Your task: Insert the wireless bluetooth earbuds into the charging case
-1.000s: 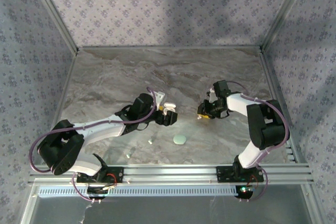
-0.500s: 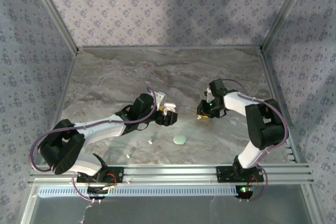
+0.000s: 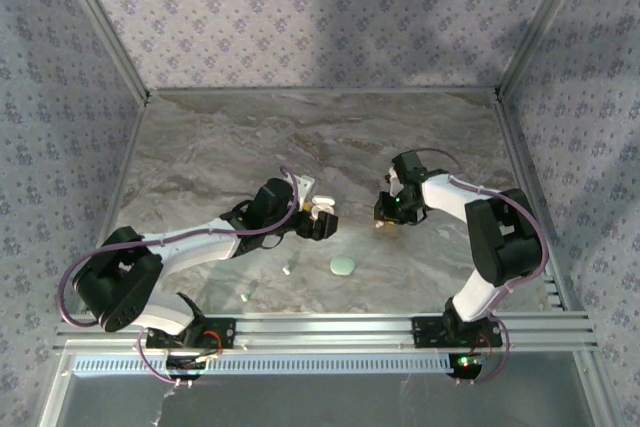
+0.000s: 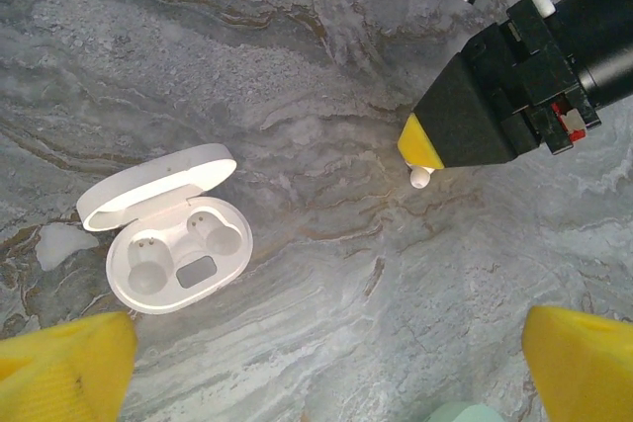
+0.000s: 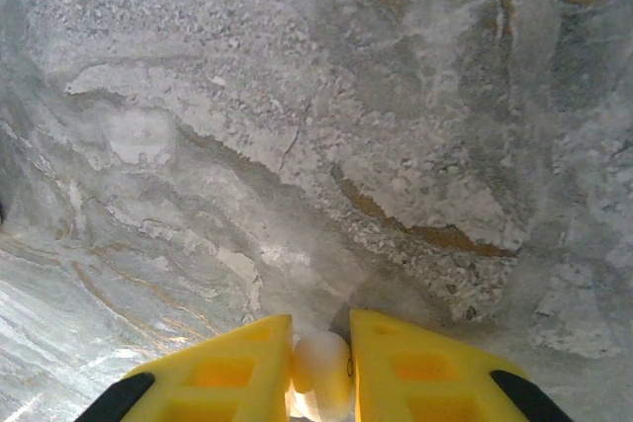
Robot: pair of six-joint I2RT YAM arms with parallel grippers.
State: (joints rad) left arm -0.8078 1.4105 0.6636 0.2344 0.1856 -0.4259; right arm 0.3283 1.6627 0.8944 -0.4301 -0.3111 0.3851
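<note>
Since a second ago my right pincer has squeezed in; now it pinches one white earbud on the table. My left pincer hangs wide apart above the open charging case

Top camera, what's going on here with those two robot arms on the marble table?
The right gripper has a tiny white earbud pinched between its yellow fingers, low over the table. The left gripper hangs wide open above a white charging case, which lies with its lid flipped up and both wells empty. A closed mint case sits nearer the arm bases. No earbud is in the open case yet.
</note>
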